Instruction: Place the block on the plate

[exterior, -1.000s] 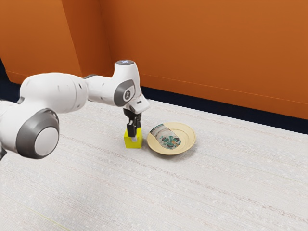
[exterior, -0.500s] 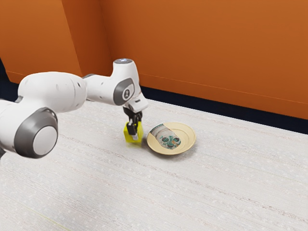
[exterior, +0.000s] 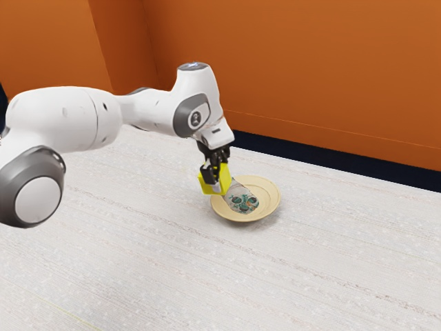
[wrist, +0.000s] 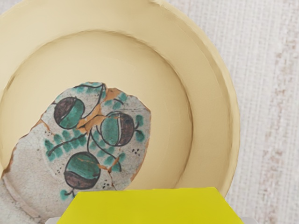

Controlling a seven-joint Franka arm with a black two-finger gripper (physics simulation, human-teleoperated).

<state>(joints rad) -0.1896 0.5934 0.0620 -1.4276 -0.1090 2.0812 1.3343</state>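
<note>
1. Reaches in from the exterior view's left with the white arm [exterior: 65,121], elbow high, hand angled down above the pale table [exterior: 138,262].
2. Carries the yellow block [exterior: 224,181] in the black gripper [exterior: 220,178], jaws clenched on two opposite sides; holds it tilted and apparently raised, overlapping the plate's far-left rim in the exterior view.
3. Seems to be mid-transfer: looks picked up, not yet set down or let go.
4. Calls next, probably, for a short shift toward the exterior view's right, over the middle of the cream plate [exterior: 271,200] and its painted patch [exterior: 242,202].
5. Then needs, by the look of it, levelling, a gentle lowering until supported, and only then a release; risks tipping off the sloped rim if dropped here.
</note>
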